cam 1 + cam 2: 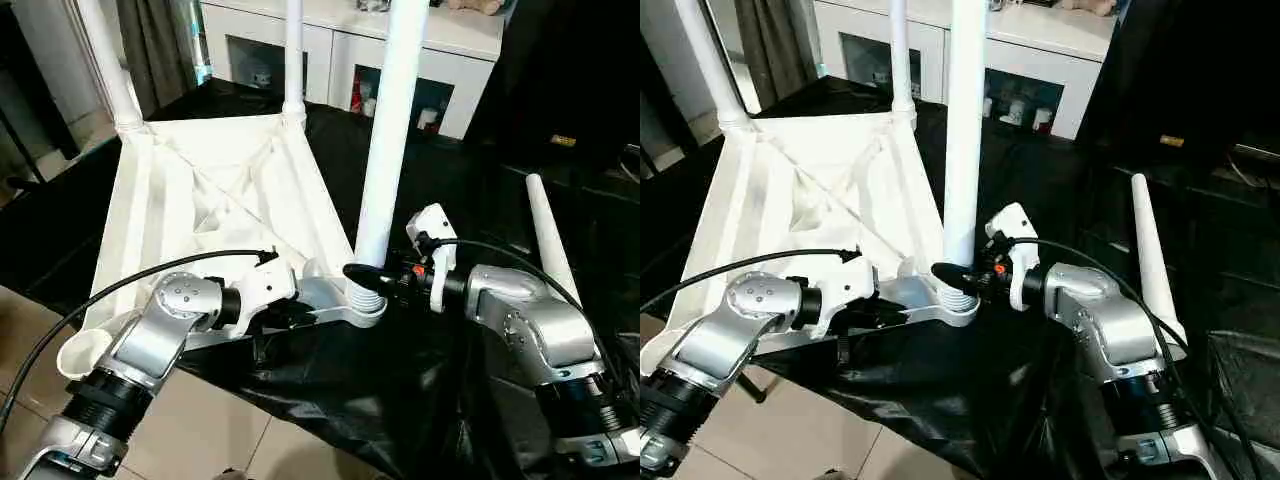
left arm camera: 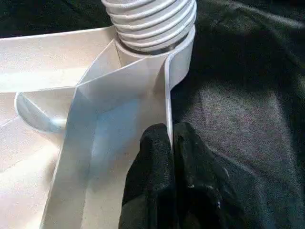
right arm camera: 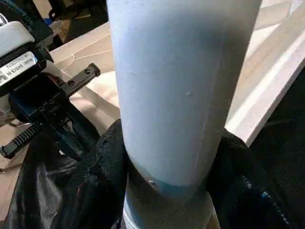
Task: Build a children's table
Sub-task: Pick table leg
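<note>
The tabletop (image 1: 200,200) is laid upside down on black sheeting (image 1: 400,400). A leg (image 1: 388,140) at its near corner socket is clamped by the right hand (image 3: 167,191); the rim is pinched by the left hand (image 2: 167,171). A loose leg (image 1: 550,240) lies nearby.

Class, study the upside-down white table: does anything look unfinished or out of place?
Yes. One long tapering white plastic leg lies loose on the black cloth, apart from the white plastic tabletop, whose near-left corner socket is empty. Three legs stand in sockets.

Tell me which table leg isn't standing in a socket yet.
The leg lying loose on the black cloth beside the right forearm. The other three stand upright in the tabletop's corner sockets; the right gripper grips the nearest one.
</note>
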Controlling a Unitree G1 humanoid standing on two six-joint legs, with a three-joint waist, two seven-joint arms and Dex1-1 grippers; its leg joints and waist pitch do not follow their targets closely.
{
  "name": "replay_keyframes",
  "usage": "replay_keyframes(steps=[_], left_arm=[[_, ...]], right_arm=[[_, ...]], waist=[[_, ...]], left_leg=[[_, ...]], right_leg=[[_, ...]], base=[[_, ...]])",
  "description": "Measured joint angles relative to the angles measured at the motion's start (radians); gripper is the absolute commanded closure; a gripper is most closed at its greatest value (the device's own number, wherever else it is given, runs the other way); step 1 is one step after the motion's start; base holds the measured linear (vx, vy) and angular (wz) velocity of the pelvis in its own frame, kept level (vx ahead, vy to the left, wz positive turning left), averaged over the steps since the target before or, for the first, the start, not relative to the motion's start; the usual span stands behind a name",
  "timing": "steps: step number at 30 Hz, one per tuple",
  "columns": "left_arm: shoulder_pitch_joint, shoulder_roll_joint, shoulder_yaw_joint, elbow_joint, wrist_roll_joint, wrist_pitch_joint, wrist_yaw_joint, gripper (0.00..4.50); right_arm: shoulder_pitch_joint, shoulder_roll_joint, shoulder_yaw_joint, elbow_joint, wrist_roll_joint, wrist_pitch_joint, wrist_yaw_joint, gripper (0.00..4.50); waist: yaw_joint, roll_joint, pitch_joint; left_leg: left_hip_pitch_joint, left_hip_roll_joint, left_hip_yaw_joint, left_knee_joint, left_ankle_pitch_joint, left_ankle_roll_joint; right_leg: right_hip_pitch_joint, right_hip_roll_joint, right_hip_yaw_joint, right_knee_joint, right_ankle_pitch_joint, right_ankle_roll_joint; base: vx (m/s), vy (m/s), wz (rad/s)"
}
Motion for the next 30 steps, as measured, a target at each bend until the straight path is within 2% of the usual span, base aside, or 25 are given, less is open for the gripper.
replay_keyframes(steps=[12,17,20,27,30], left_arm=[[-0.005,0.004,-0.003,0.009,0.001,-0.011,-0.024,4.50],[-0.006,0.002,-0.005,0.010,0.002,-0.012,-0.025,4.50],[-0.009,0.003,-0.005,0.019,0.003,-0.014,-0.026,4.50],[-0.013,0.005,-0.005,0.026,0.005,-0.020,-0.024,4.50],[-0.013,0.008,-0.005,0.026,0.008,-0.020,-0.024,4.50]], right_arm=[[-0.013,-0.037,0.033,0.005,-0.021,0.039,0.019,2.59],[-0.013,-0.034,0.035,0.013,-0.030,0.030,0.017,2.59],[-0.030,-0.002,0.033,0.058,-0.031,0.012,0.000,2.59],[-0.032,0.060,-0.015,0.128,-0.002,-0.002,-0.040,2.59],[-0.005,0.079,-0.059,0.129,0.029,-0.001,-0.051,2.59]], waist=[[0.003,-0.003,-0.001],[0.003,-0.005,-0.002],[0.000,-0.006,-0.003],[0.001,-0.008,-0.004],[0.002,-0.008,-0.004]], left_leg=[[-0.001,0.000,0.001,0.000,0.001,0.001],[-0.001,0.000,0.002,0.000,0.001,0.001],[0.000,0.000,0.002,0.000,0.001,0.001],[0.000,0.000,0.002,0.000,0.001,0.000],[0.000,0.000,0.002,0.000,0.001,0.000]], right_leg=[[0.000,-0.001,-0.001,0.000,0.000,0.000],[0.000,-0.002,-0.001,0.000,0.000,0.000],[0.000,-0.002,-0.001,0.000,0.001,0.000],[0.000,-0.002,-0.001,0.000,0.002,0.000],[0.000,-0.002,-0.001,0.000,0.002,0.000]], base=[[0.000,0.000,0.00],[0.000,0.000,0.00],[0.000,0.000,0.00],[0.000,0.000,0.00],[0.000,0.000,0.00]])
